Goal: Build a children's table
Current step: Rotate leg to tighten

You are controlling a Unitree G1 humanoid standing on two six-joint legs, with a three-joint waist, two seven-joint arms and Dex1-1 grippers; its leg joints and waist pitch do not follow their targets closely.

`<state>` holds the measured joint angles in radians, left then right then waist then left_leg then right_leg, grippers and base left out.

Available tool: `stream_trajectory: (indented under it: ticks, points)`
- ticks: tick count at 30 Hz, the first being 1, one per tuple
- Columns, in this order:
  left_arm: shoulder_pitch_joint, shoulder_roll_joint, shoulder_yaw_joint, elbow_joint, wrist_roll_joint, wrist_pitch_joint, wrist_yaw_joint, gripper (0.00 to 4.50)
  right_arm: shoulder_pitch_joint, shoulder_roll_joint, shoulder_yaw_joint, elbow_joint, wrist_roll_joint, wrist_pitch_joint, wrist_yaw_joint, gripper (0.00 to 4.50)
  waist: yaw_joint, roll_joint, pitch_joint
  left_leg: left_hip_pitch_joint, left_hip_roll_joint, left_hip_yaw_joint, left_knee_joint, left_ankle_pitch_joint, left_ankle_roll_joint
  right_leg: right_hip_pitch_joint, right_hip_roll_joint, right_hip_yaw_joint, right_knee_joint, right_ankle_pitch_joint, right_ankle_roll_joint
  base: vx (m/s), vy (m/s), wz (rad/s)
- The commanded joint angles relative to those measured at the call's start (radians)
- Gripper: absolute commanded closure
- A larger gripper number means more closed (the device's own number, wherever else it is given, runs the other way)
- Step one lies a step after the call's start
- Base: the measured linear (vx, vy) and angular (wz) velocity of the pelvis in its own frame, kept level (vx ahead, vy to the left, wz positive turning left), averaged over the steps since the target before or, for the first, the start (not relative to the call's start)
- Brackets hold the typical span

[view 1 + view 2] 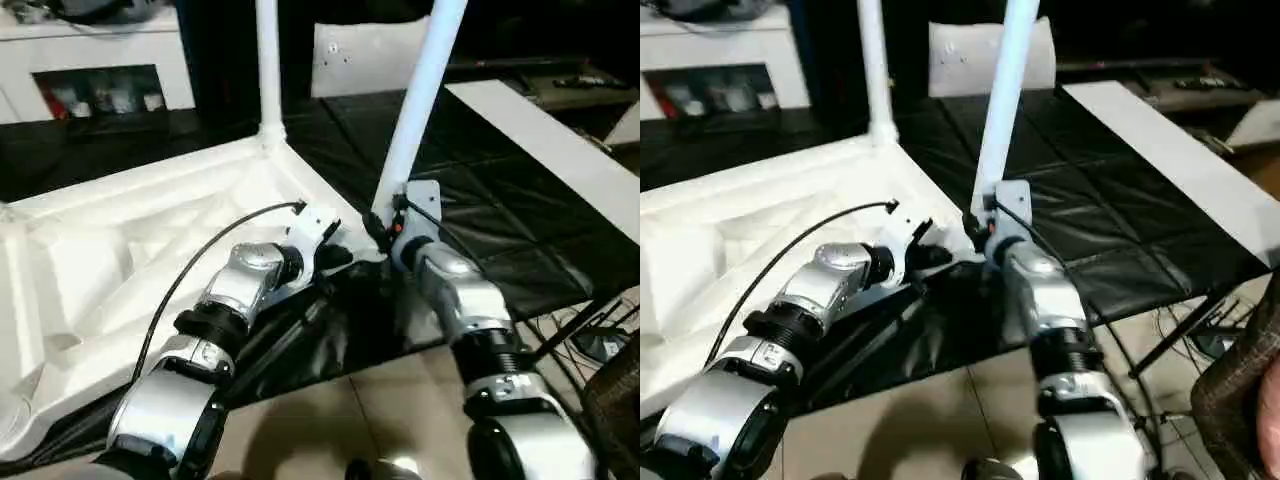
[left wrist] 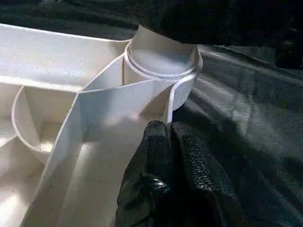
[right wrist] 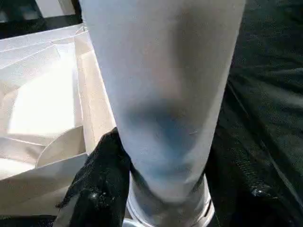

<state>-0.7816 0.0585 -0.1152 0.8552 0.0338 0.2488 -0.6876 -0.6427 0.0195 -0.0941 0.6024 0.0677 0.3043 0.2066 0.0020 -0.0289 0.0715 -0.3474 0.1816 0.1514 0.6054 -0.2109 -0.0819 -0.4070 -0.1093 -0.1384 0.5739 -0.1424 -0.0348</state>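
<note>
- Head views: tabletop [image 1: 150, 240], white plastic, lies underside up on black-covered work surface [image 1: 480, 220], its near corner at that surface's near edge. One leg [image 1: 268, 60] upright in the far corner socket; a second leg [image 1: 420, 100] tilted, its foot at the near corner socket. Flat white strip [image 1: 550, 150] lies apart toward the right edge.
- Left wrist view: left gripper [image 2: 168, 142] pinched shut on thin rim wall beside the socket [image 2: 161, 61]. Rim stiff, light; ribs make good hold pts.
- Right wrist view: right gripper [image 3: 156, 189] clamped approx. half-wide round leg base; one finger [image 3: 99, 179] visible. Leg smooth, prob. slippery; grip low near socket for leverage.
</note>
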Motion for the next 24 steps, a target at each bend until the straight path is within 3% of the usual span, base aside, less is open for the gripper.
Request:
stream_trajectory:
  ticks: [1,4,6,8,11,12,14,17,21,24]
  points:
    - [-0.037,-0.017,0.02,-0.059,-0.014,-0.027,0.066,4.5,0.027,0.11,0.088,0.03,0.044,0.032,0.093,2.0,0.005,-0.006,-0.081,-0.005,0.036,0.001,-0.075,-0.175,0.07,0.06,-0.055,0.058,-0.075,-0.391,-0.149,0.0,0.0,0.0]
    - [-0.03,0.016,0.011,-0.053,-0.004,-0.044,0.036,4.5,0.052,0.074,0.111,0.002,0.027,0.002,0.129,1.81,0.008,-0.005,-0.081,-0.01,0.035,0.003,-0.074,-0.138,0.088,0.058,-0.053,0.059,-0.074,-0.375,-0.147,0.0,0.0,0.0]
    - [-0.027,0.023,0.009,-0.053,-0.003,-0.045,0.025,4.5,0.059,0.064,0.118,-0.008,0.025,-0.003,0.145,1.51,0.007,-0.003,-0.086,-0.021,0.036,0.0,-0.074,-0.107,0.092,0.068,-0.053,0.059,-0.066,-0.346,-0.139,0.0,0.0,0.0]
    - [-0.02,0.042,-0.002,-0.054,0.002,-0.056,-0.008,4.5,0.077,0.041,0.126,-0.033,0.027,-0.012,0.181,1.39,0.005,-0.001,-0.086,-0.026,0.038,0.001,-0.072,-0.087,0.098,0.07,-0.051,0.061,-0.061,-0.303,-0.148,0.0,0.0,0.0]
    - [0.0,0.098,-0.037,-0.062,0.021,-0.082,-0.097,4.5,0.125,-0.035,0.144,-0.101,0.032,-0.037,0.292,1.13,0.004,-0.002,-0.087,-0.023,0.04,0.005,-0.07,-0.077,0.104,0.069,-0.049,0.066,-0.06,-0.27,-0.161,0.0,0.0,0.0]
    - [0.006,0.121,-0.053,-0.061,0.026,-0.107,-0.145,4.5,0.145,-0.073,0.145,-0.131,0.045,-0.046,0.35,1.02,0.005,0.002,-0.087,-0.018,0.042,0.006,-0.069,-0.073,0.105,0.066,-0.045,0.065,-0.058,-0.257,-0.175,0.0,0.0,0.0]
    - [0.009,0.143,-0.069,-0.057,0.033,-0.127,-0.187,4.5,0.162,-0.107,0.141,-0.159,0.06,-0.046,0.399,0.91,0.013,0.0,-0.087,-0.016,0.044,0.009,-0.069,-0.068,0.117,0.067,-0.044,0.067,-0.056,-0.234,-0.184,0.0,0.0,0.0]
    - [0.018,0.192,-0.106,-0.048,0.042,-0.199,-0.294,4.5,0.2,-0.191,0.134,-0.224,0.089,-0.051,0.515,0.58,0.018,-0.001,-0.084,-0.014,0.045,0.01,-0.071,-0.087,0.114,0.066,-0.045,0.067,-0.06,-0.265,-0.181,0.0,0.0,0.0]
    - [0.024,0.242,-0.141,-0.035,0.063,-0.288,-0.38,4.5,0.248,-0.275,0.127,-0.288,0.116,-0.055,0.607,0.26,0.03,-0.004,-0.08,-0.007,0.045,0.013,-0.074,-0.127,0.088,0.06,-0.044,0.069,-0.07,-0.364,-0.143,0.0,0.0,0.0]
    - [0.016,0.263,-0.135,-0.018,0.061,-0.282,-0.392,4.5,0.284,-0.321,0.118,-0.337,0.136,-0.053,0.649,0.05,0.041,-0.003,-0.078,0.001,0.047,0.016,-0.075,-0.151,0.076,0.055,-0.046,0.07,-0.078,-0.421,-0.119,0.0,0.0,0.0]
